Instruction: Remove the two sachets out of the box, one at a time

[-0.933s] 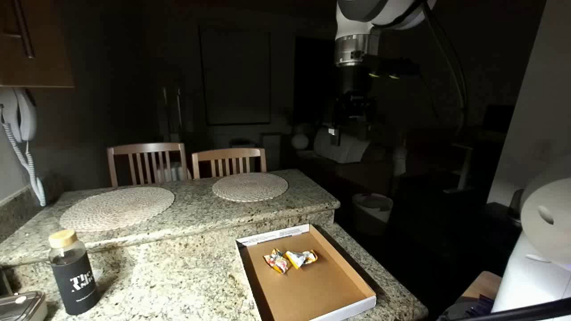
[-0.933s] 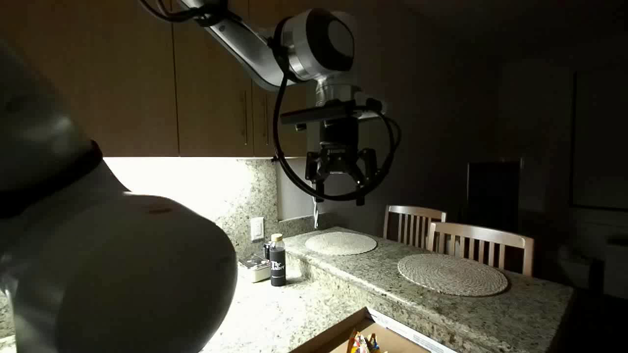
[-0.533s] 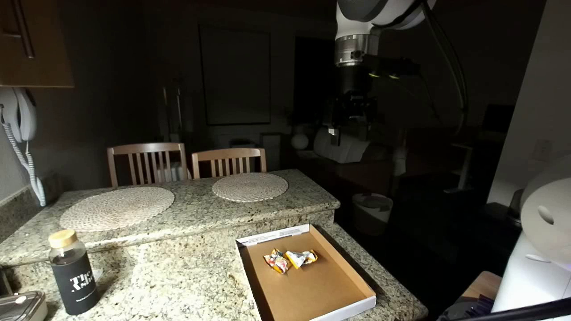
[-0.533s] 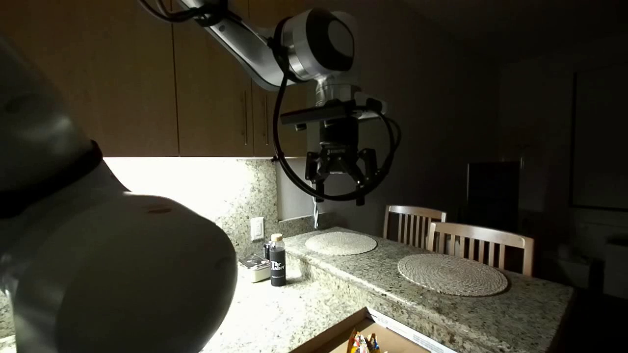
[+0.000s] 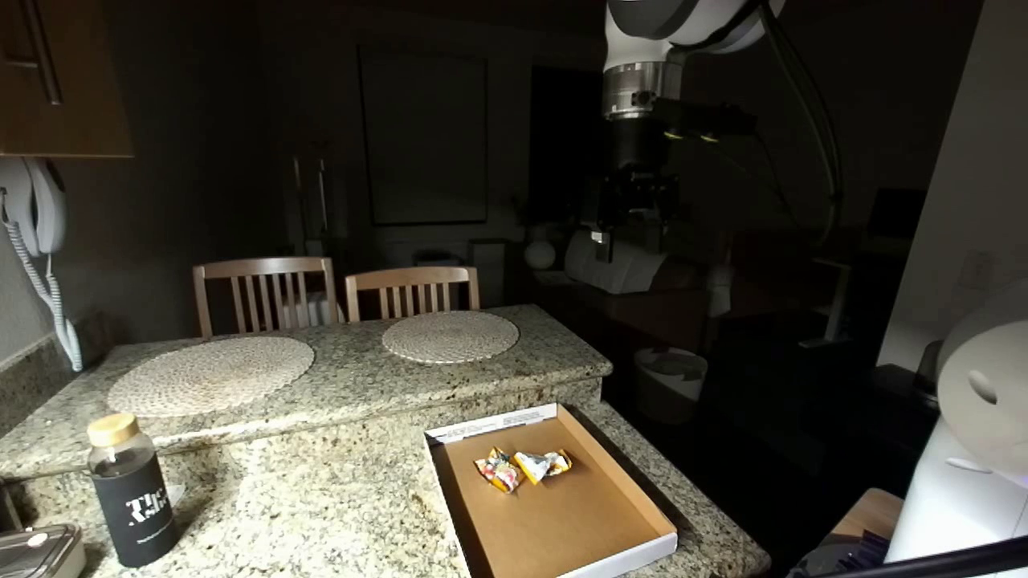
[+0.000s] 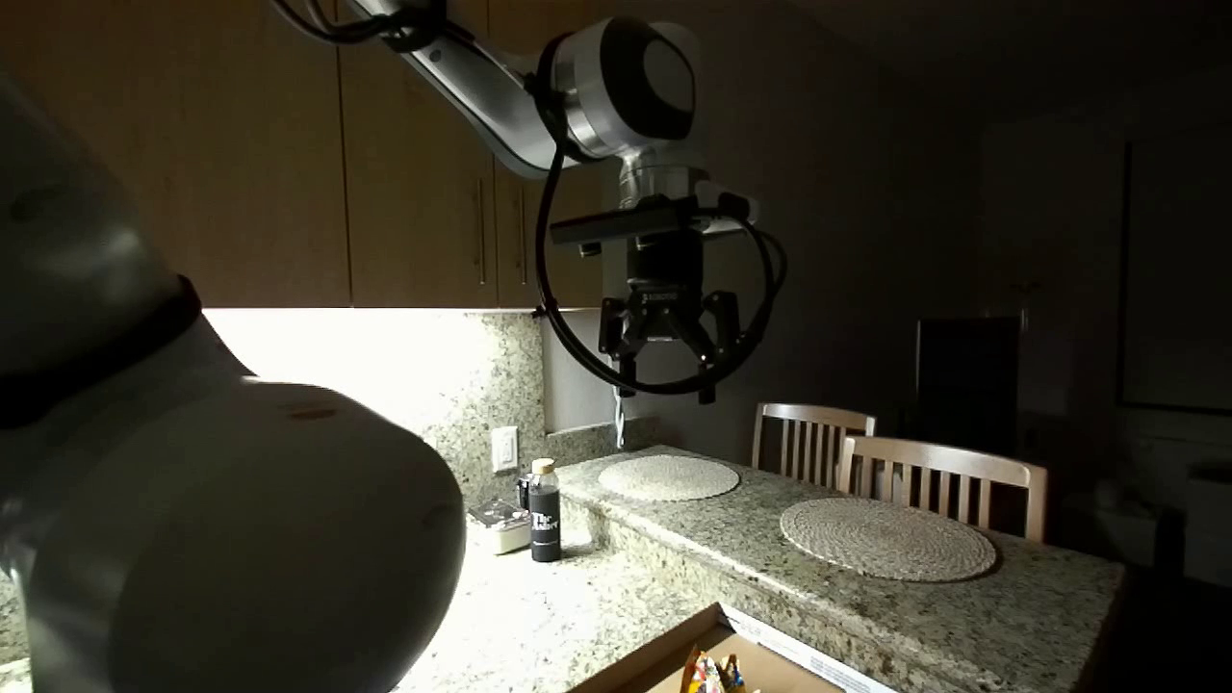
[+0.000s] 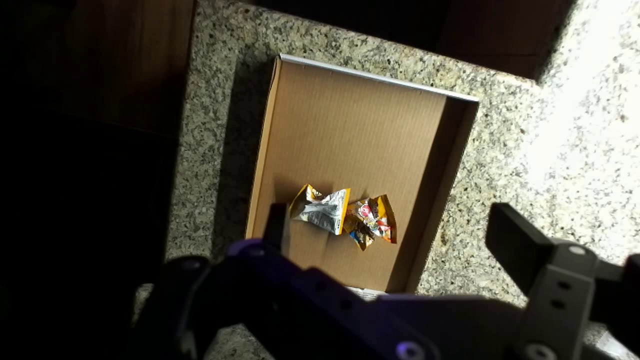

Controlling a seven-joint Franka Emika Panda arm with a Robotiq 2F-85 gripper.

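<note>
Two crinkled sachets lie side by side on the bare brown floor of the shallow box. In the wrist view, the silver-backed sachet with yellow edges touches or nearly touches the colourful yellow-orange sachet. An exterior view shows both from above the counter, the printed sachet beside the silver-white sachet. In an exterior view only the top of a sachet and one corner of the box reach into the picture. High above, my gripper points down with its jaws wide apart, holding nothing.
A dark bottle with a wooden cap and a lidded container stand on the granite counter. A raised ledge behind the box carries two round placemats. Wall cabinets hang behind the arm. The counter's edge runs close beside the box.
</note>
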